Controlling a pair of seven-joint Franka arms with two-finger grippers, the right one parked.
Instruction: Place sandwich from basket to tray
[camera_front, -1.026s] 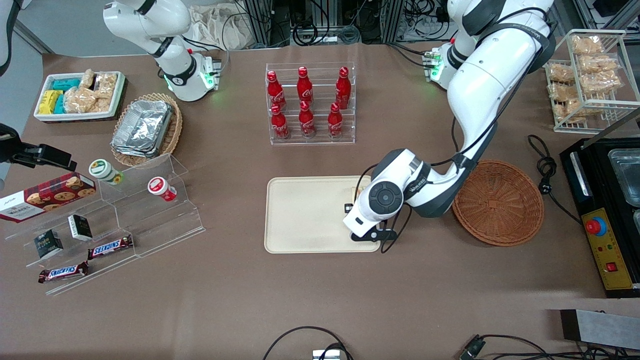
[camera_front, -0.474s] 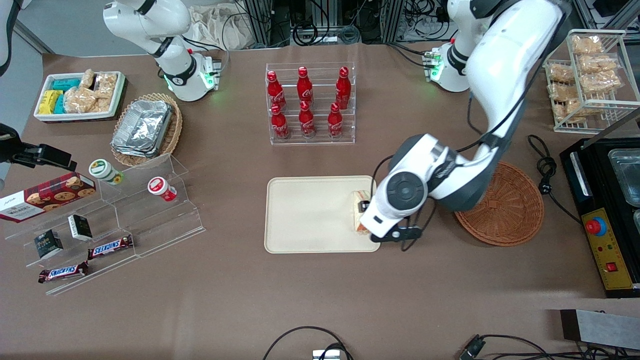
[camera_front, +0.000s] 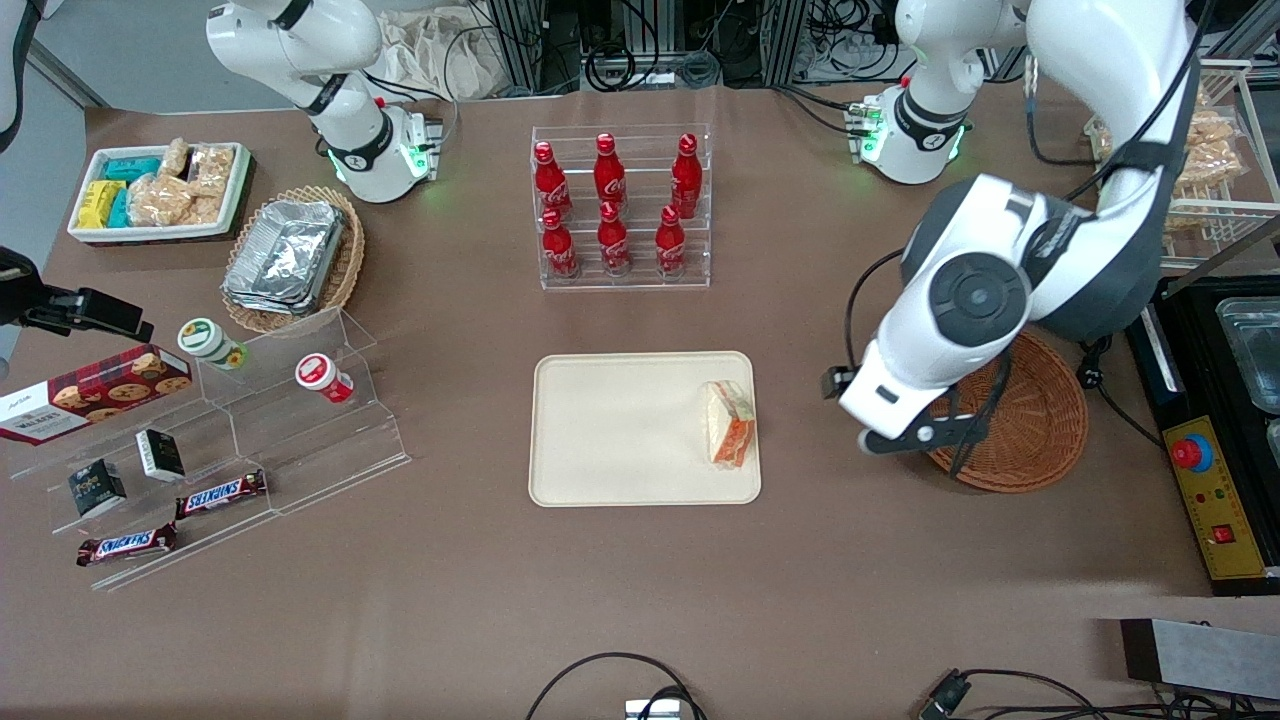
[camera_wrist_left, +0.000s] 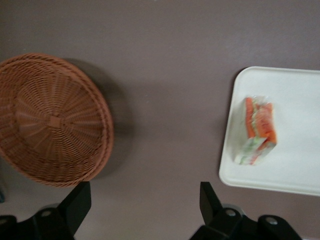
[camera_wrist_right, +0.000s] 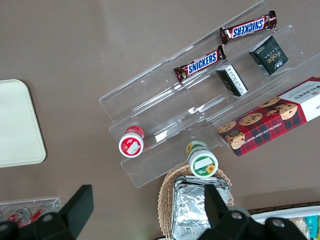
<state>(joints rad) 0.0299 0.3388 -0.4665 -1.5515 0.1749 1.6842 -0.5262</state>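
Sandwich (camera_front: 729, 424) on tray (camera_front: 620, 430), apart from gripper (camera_wrist_left: 145, 202)

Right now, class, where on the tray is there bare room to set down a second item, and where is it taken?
Most of the tray is bare: everything from the sandwich toward the parked arm's end. The sandwich takes the edge toward the basket, which holds nothing. The open gripper hangs above the bare table strip between tray and basket.
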